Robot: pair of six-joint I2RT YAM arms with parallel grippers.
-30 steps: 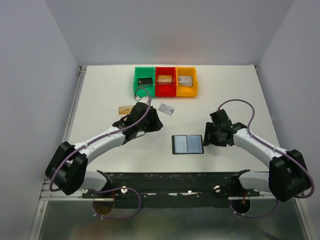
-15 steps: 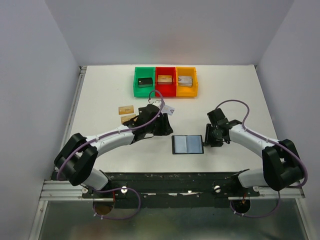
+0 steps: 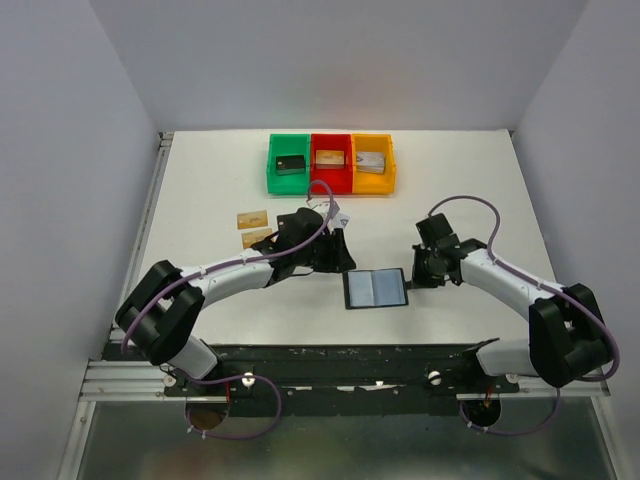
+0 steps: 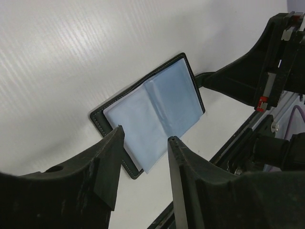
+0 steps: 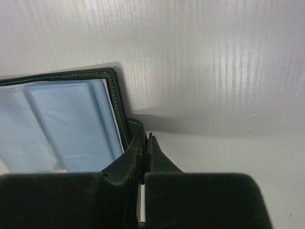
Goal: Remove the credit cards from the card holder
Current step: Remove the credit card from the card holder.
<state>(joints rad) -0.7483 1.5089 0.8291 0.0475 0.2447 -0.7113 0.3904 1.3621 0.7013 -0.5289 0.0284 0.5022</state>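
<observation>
The card holder [image 3: 375, 288] lies open on the table, a black wallet with bluish glossy pockets [image 4: 152, 109]. My right gripper [image 3: 412, 272] is shut on its right edge, and the small black strap sticking out from the rim sits pinched between the fingers [image 5: 145, 136]. My left gripper [image 3: 345, 262] is open just off the holder's left edge, with the near corner showing between its fingertips [image 4: 146, 133] and nothing held. Two tan credit cards [image 3: 252, 218] [image 3: 258, 237] lie on the table to the left. A silver-grey card [image 3: 336, 214] peeks out beside the left arm.
Green [image 3: 289, 163], red [image 3: 331, 163] and orange [image 3: 371, 163] bins stand in a row at the back, each with a blocky item inside. The black rail of the arm bases [image 3: 350, 360] runs along the near edge.
The right gripper has closed on the holder's right edge. The left arm has swung right, from beside the tan cards to the holder's left edge. The holder has turned slightly.
</observation>
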